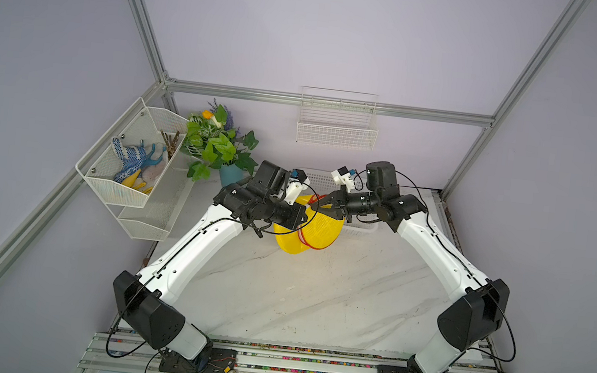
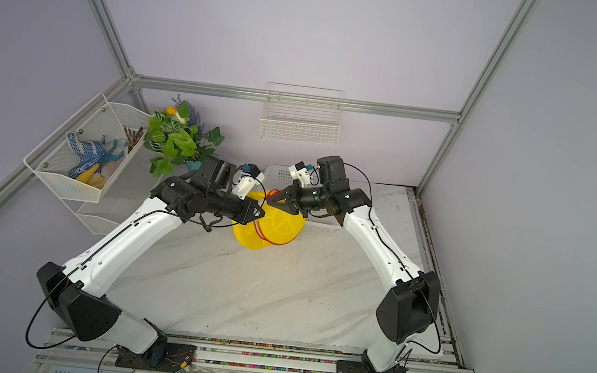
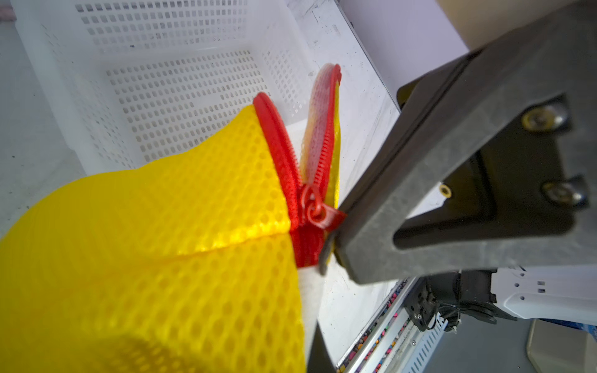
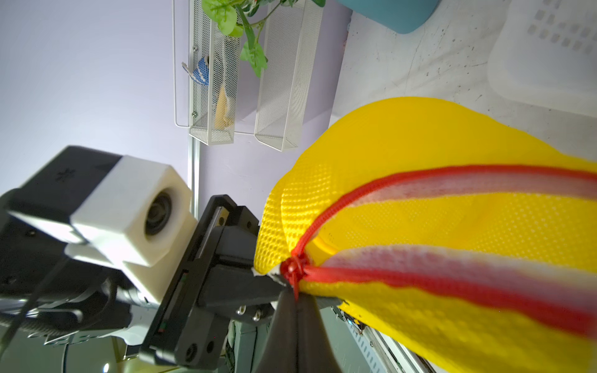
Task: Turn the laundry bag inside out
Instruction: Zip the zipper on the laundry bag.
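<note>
The laundry bag (image 1: 320,232) (image 2: 279,227), yellow mesh with a red zipper (image 4: 452,284), hangs above the table between my two grippers. In both top views the grippers meet at its upper edge. My left gripper (image 1: 305,213) (image 2: 261,213) is shut on the bag's end beside the zipper, at a small white tab (image 4: 269,274). My right gripper (image 4: 295,298) (image 1: 314,204) is shut on the red zipper pull (image 3: 326,219). Beyond the slider (image 3: 308,198) the zipper's two rows spread apart. The mesh hides my left fingertips in the left wrist view.
A white perforated plastic basket (image 1: 358,232) (image 3: 181,97) stands right behind the bag. At the back left are a potted plant (image 1: 217,144) and a wire wall rack (image 1: 130,172) holding gloves. A wire basket (image 1: 336,123) hangs on the back wall. Marble table (image 1: 315,296) lies below.
</note>
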Robot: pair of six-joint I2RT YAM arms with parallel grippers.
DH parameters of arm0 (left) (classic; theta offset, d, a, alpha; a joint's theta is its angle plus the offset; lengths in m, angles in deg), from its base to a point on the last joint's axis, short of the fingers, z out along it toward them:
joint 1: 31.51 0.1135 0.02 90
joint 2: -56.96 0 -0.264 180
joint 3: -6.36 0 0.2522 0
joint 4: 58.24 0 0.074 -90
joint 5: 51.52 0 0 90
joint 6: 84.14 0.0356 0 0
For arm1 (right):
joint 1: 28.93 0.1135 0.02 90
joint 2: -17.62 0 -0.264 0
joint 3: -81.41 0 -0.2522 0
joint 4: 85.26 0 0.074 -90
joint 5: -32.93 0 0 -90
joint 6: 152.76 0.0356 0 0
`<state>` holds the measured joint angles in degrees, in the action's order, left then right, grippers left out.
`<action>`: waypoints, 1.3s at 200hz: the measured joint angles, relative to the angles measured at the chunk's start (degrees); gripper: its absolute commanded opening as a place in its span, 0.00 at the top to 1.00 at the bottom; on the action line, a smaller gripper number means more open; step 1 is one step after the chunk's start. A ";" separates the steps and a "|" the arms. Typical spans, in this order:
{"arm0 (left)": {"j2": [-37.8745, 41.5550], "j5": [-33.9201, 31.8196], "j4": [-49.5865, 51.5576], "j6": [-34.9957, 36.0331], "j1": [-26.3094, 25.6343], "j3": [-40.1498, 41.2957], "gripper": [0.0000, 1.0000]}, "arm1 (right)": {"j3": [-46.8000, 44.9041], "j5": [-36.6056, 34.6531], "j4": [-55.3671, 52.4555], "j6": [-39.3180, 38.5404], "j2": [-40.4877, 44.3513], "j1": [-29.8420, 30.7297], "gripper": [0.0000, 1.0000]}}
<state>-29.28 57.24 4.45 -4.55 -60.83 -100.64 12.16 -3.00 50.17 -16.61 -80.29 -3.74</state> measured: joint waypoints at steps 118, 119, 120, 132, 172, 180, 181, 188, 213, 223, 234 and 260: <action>3.15 -6.82 0.48 3.08 0.28 4.83 0.14 | 0.00 3.32 0.63 2.12 0.63 -5.27 1.00; 3.15 -6.80 0.57 2.97 0.31 4.83 0.13 | 0.07 3.30 0.52 2.08 0.63 -5.27 1.00; 3.17 -6.75 0.59 3.08 0.31 4.81 0.12 | 0.17 3.30 0.33 1.90 0.63 -5.27 1.00; 3.26 -6.56 0.92 2.91 0.37 4.72 0.06 | 1.27 3.23 -0.90 0.94 0.63 -5.25 1.00; 5.31 -6.64 2.29 3.72 -0.02 1.84 0.00 | 4.26 3.28 -4.61 -1.99 0.63 -4.87 1.00; 5.05 -6.62 2.25 3.85 -0.39 0.04 0.00 | 4.63 3.30 -5.51 -2.60 0.63 -4.72 1.00; 4.96 -6.62 2.23 3.89 -0.50 -0.31 0.00 | 4.66 3.28 -5.62 -2.67 0.63 -4.70 1.00; 4.50 -6.60 2.05 4.04 -1.07 -1.99 0.00 | 4.87 3.30 -6.34 -3.08 0.63 -4.50 1.00; 2.12 -5.75 -0.04 4.50 -3.61 -6.16 0.00 | 5.11 3.43 -8.39 -4.24 0.57 -3.72 1.00; 0.81 -5.14 -0.76 4.85 -4.52 -6.86 0.00 | 5.11 3.45 -9.09 -4.52 0.52 -3.32 1.00; -0.57 -4.63 -1.40 5.29 -5.31 -7.02 0.01 | 5.11 3.48 -9.84 -4.76 0.52 -2.99 1.00; -2.99 -4.24 -1.38 6.47 -5.86 -7.02 0.01 | 5.51 3.50 -10.91 -5.07 0.50 -2.51 1.00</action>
<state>-32.27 53.00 3.07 1.92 -66.69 -107.65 17.67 0.49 39.26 -21.68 -79.79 -6.26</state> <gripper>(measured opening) 0.990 0.044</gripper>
